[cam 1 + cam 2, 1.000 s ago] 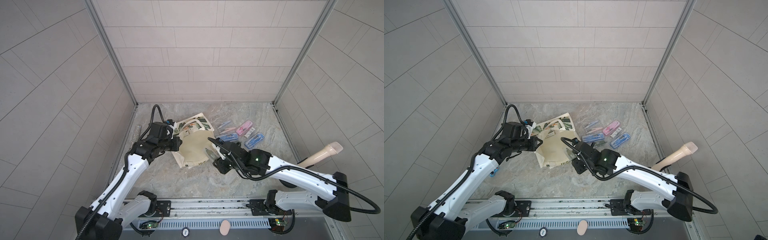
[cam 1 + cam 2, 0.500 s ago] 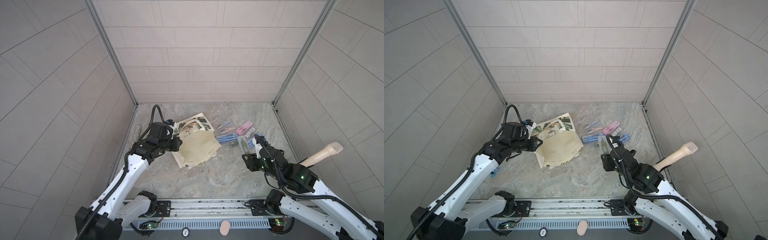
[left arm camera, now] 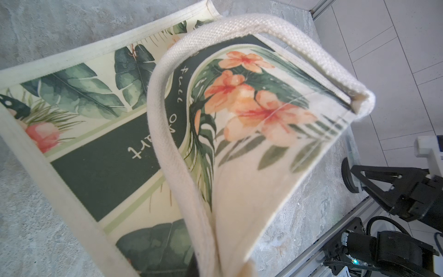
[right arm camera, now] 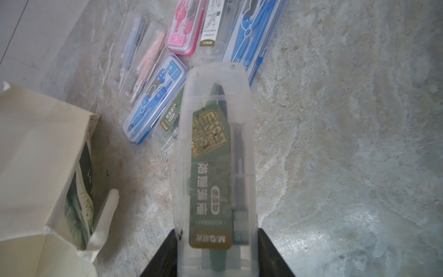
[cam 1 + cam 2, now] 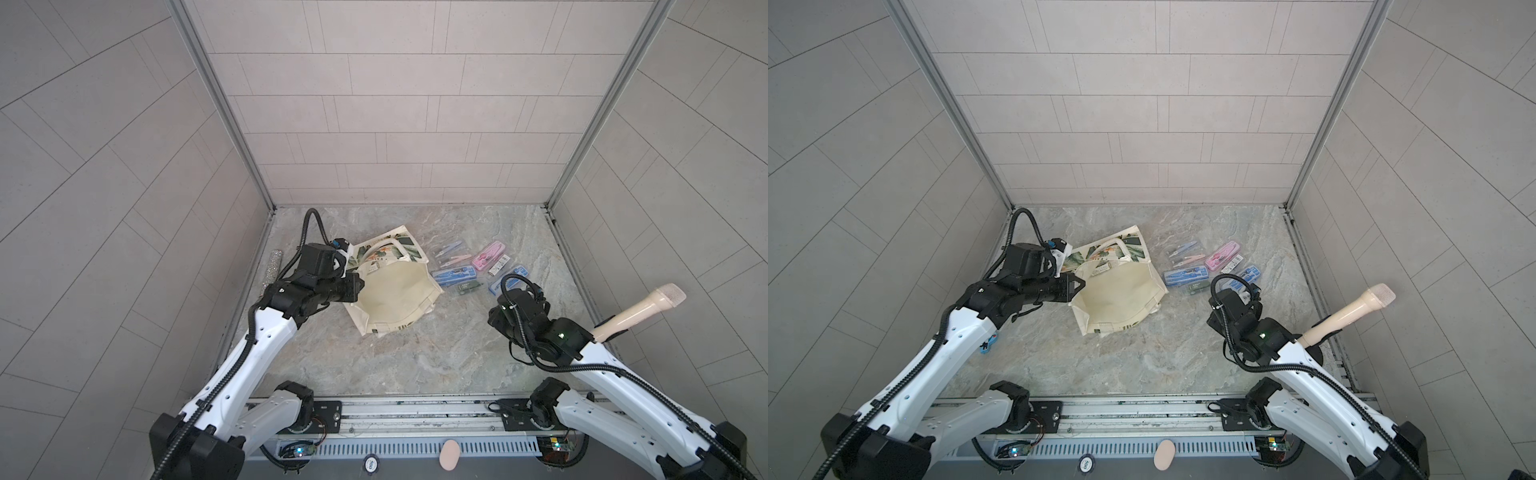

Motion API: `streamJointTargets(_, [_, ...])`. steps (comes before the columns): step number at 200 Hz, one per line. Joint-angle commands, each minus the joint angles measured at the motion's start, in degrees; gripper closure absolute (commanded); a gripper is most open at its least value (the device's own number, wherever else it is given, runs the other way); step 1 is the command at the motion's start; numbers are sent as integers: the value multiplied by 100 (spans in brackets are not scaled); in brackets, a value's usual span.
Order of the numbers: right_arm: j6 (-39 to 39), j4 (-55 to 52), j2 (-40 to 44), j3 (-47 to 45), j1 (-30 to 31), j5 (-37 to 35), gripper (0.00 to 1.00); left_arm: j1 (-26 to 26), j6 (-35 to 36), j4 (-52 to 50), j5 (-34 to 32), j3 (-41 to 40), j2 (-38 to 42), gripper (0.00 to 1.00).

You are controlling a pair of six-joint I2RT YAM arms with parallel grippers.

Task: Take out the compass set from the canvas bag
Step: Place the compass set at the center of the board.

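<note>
The canvas bag lies on its side on the marble floor, its mouth held open toward the front; both top views show its cream inside. My left gripper is shut on the bag's rim at the left of the mouth. The left wrist view shows the leaf print and a loop handle. My right gripper is shut on a compass set, a clear case with a green label. It is held above the floor, right of the bag and near the other cases.
Several compass cases lie on the floor right of the bag: a pink one, a blue one, another blue one and a green one. A beige microphone-like object leans at the right wall. A glittery tube lies at the left edge.
My right arm has drawn back from the bag's mouth to the right, carrying the compass set out with it. The left arm and the bag have stayed where they were.
</note>
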State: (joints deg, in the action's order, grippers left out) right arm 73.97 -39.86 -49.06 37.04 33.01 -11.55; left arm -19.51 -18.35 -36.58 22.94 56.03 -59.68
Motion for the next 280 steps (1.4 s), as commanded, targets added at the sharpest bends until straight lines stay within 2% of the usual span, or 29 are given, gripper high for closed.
streamJointTargets(1, [774,472,-444,-82,-65,-393,62,-16,60,123,132,252,27,100])
streamJointTargets(41, [1307,1316,-1617,-11,-88,-36,62,-10,66,136,156,266,-25,100])
streamJointTargets(124, [1495,1009,-3938,1373,-137,387,62,-8,120,144,140,243,-72,100])
streamJointTargets(170, [1999,735,-4112,1379,-137,240,61,38,244,20,123,274,-54,100])
streamJointTargets(196, [1933,677,-4170,1429,-179,175,58,55,253,12,123,242,-46,100])
streamJointTargets(221, [1815,751,-4208,1429,-216,240,50,55,234,37,149,235,-58,100])
streamJointTargets(244, [1701,887,-4184,1419,-223,278,36,53,212,46,149,236,-55,100])
streamJointTargets(280, [1422,1297,-3998,1340,-253,329,33,59,177,59,147,223,-44,100])
